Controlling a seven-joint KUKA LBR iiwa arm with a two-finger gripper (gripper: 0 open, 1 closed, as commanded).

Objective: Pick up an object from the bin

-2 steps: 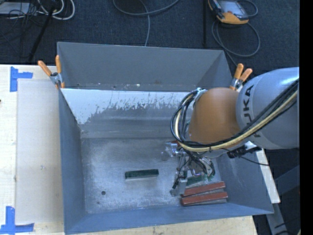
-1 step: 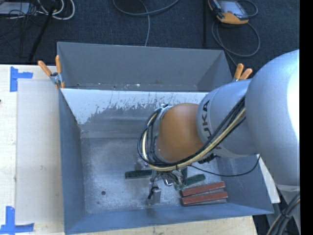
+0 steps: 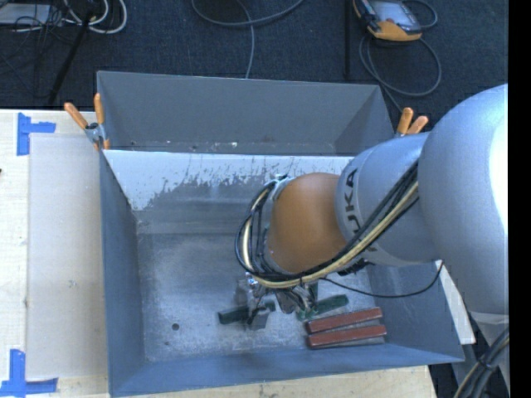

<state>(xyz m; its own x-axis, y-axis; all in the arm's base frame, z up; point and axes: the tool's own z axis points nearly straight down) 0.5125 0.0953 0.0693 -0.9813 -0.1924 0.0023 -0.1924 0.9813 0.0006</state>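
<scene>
Dark green stick (image 3: 231, 314) is lying right by the gripper (image 3: 258, 305) on the bin (image 3: 166, 280) floor; whether it is pinching cannot be told.

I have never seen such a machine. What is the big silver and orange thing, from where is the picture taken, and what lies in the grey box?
The big silver shape is a robot arm that reaches in from the right. The orange rounded cover and the cables around it are parts of the arm, not loose things. Under the cover sits the gripper, the arm's "hand", low over the floor of the grey metal bin. The camera looks down on the bin from above, a little from one side. On the floor lie two reddish-brown flat bars side by side at the front right, a dark green strip just behind them, and a small dark green piece next to the gripper. Whether anything is held, I cannot tell.
</scene>
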